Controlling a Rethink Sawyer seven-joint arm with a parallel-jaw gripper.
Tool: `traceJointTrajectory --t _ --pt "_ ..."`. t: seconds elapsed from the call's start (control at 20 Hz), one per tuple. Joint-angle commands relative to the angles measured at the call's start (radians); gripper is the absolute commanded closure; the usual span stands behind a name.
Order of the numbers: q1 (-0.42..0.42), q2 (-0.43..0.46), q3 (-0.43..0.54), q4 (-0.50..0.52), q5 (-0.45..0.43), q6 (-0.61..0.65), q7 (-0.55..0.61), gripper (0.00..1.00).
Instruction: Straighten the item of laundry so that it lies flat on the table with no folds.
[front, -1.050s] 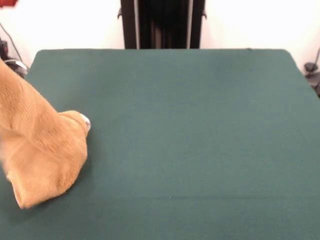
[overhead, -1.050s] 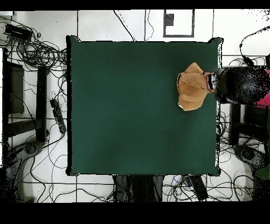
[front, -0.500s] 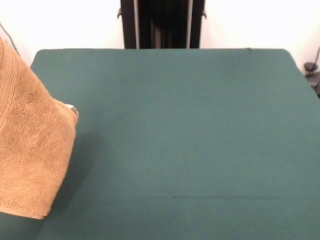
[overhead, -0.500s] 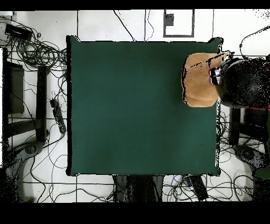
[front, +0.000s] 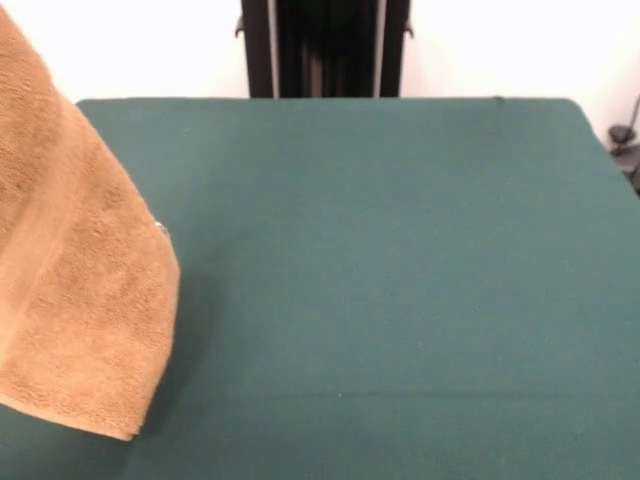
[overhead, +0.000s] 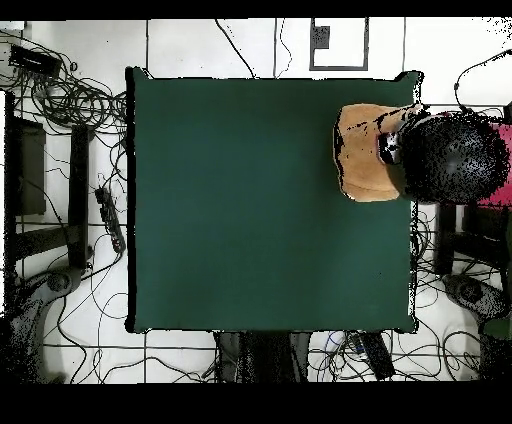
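Observation:
The item of laundry is a golden-orange terry towel at the left of the front view. It hangs as one broad sheet with a flat woven band running down it, and its lower corner is close to the table. From overhead the towel lies over the right edge of the dark green table, held by my gripper, which reaches in there. No gripper or arm shows in the front view.
The robot's dark pedestal stands behind the table's far edge. Cables and stands lie on the floor around the table in the overhead view.
The towel was a bunched fold hanging over the table. It has been opened into a hanging sheet, and my gripper has moved further in over the table's edge.

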Motion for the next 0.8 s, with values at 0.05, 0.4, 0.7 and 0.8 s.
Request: traceJointTrajectory --t 0.05,0.4,0.7,0.8 --pt "0.128 0.069 0.050 0.173 -0.041 -0.073 -0.032 1.00" --pt "0.302 0.138 -0.098 0.157 -0.195 -0.230 0.229 1.00" --pt "0.485 0.214 -0.251 0.079 -0.262 -0.263 0.413 1.00" --pt "0.554 0.245 -0.304 0.044 -0.284 -0.260 0.469 1.00"
